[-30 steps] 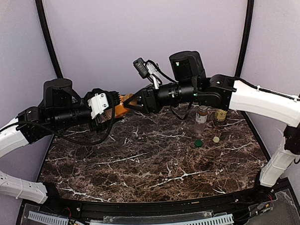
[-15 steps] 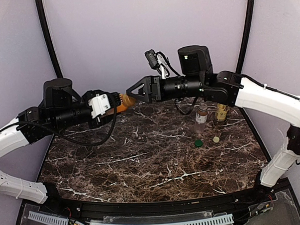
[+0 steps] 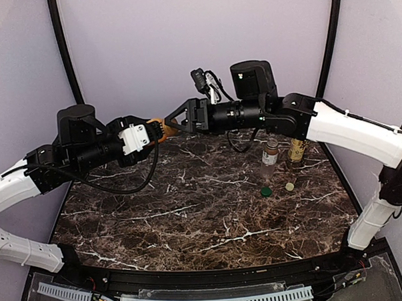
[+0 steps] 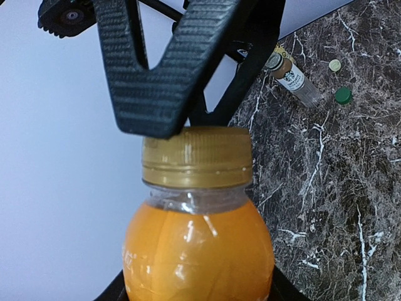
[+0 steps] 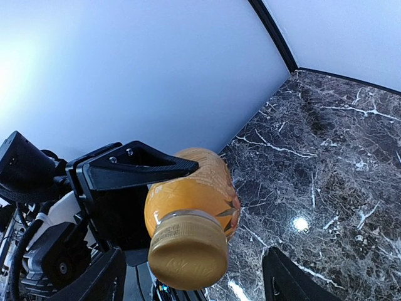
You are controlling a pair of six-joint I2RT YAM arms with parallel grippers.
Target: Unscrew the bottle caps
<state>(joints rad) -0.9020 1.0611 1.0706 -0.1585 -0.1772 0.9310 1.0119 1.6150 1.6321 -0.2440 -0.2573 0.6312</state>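
At the left, the left gripper point(image 3: 158, 130) holds the orange juice bottle point(image 4: 197, 251) clamped in the air, its gold cap point(image 4: 197, 155) still screwed on. The right gripper point(image 3: 173, 122) stands with its jaws wide apart on both sides of this cap, not pressing it. At the right, on the table point(image 3: 190, 211), the slim clear bottle point(image 3: 270, 155) and the tea bottle point(image 3: 295, 151) look uncapped, with the green cap point(image 3: 265, 191) and the cream cap point(image 3: 290, 186) lying before them. I judge that two are done and one is left.

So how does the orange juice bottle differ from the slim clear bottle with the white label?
The orange juice bottle has its cap on; the slim clear bottle looks uncapped. The orange juice bottle is held sideways in the air by the left gripper; the slim clear bottle stands upright on the table. Both are small plastic bottles.
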